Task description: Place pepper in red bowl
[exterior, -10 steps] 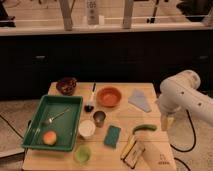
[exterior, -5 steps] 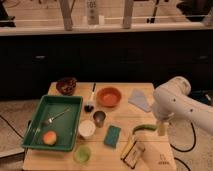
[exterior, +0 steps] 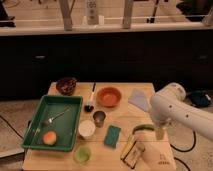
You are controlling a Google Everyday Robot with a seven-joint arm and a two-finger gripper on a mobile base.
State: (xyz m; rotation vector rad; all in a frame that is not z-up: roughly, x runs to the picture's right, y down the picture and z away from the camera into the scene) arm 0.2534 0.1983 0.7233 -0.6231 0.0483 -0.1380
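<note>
The pepper (exterior: 143, 128), slim and dark green, lies on the wooden table right of the teal sponge (exterior: 113, 135). The red bowl (exterior: 109, 96) sits at the table's back middle, and nothing shows inside it. My gripper (exterior: 159, 132) hangs from the white arm (exterior: 172, 106) at the right side of the table. It is well above the table, just right of the pepper's right end. Whether it touches the pepper cannot be made out.
A green tray (exterior: 35, 131) with a fork and an orange fruit sits at the left. Also on the table: a dark bowl (exterior: 66, 85), a white cup (exterior: 87, 129), a metal cup (exterior: 99, 118), a small green cup (exterior: 82, 154), a grey-blue cloth (exterior: 139, 98) and a yellow-black packet (exterior: 131, 150).
The arm has moved a little left and down, bringing the gripper slightly closer to the pepper. The objects on the table have not moved.
</note>
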